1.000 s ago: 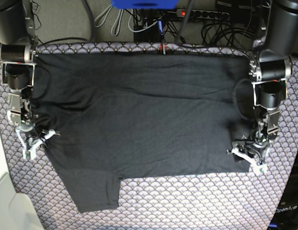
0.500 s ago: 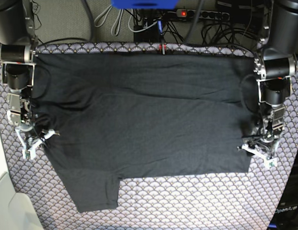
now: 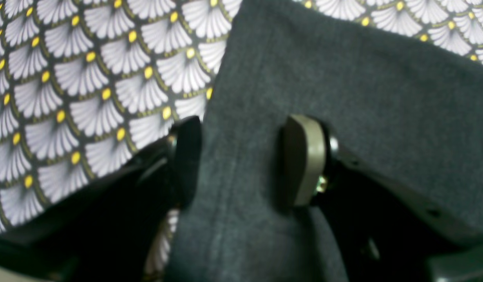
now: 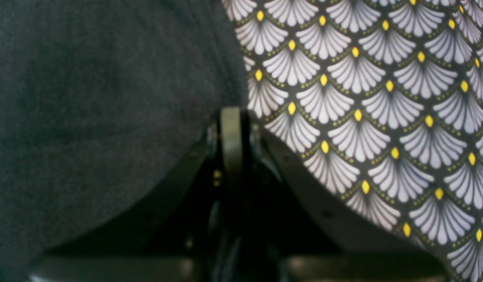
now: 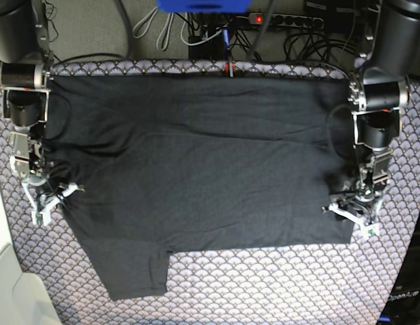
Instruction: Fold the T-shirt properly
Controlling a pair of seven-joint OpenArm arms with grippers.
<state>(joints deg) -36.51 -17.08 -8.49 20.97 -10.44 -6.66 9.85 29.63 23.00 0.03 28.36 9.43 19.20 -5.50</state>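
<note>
The dark charcoal T-shirt (image 5: 196, 162) lies spread flat on the scallop-patterned tablecloth (image 5: 264, 284), one short sleeve (image 5: 132, 271) pointing toward the front. My left gripper (image 5: 350, 215) sits at the shirt's right edge. In the left wrist view it (image 3: 241, 160) is open, and the shirt's edge (image 3: 362, 78) runs between the black finger (image 3: 186, 156) and the tan pad (image 3: 304, 160). My right gripper (image 5: 42, 203) is at the shirt's left edge. In the right wrist view it (image 4: 231, 117) is shut where the dark cloth (image 4: 88, 98) meets its tips.
Patterned tablecloth (image 3: 88, 78) (image 4: 382, 98) shows beside both grippers and along the table's front. Cables and a power strip (image 5: 284, 20) lie behind the table's far edge. A white object (image 5: 13, 291) stands at the front left corner.
My left gripper swung outward off the shirt's right edge, then came back inward onto it. The right arm and the shirt have not moved.
</note>
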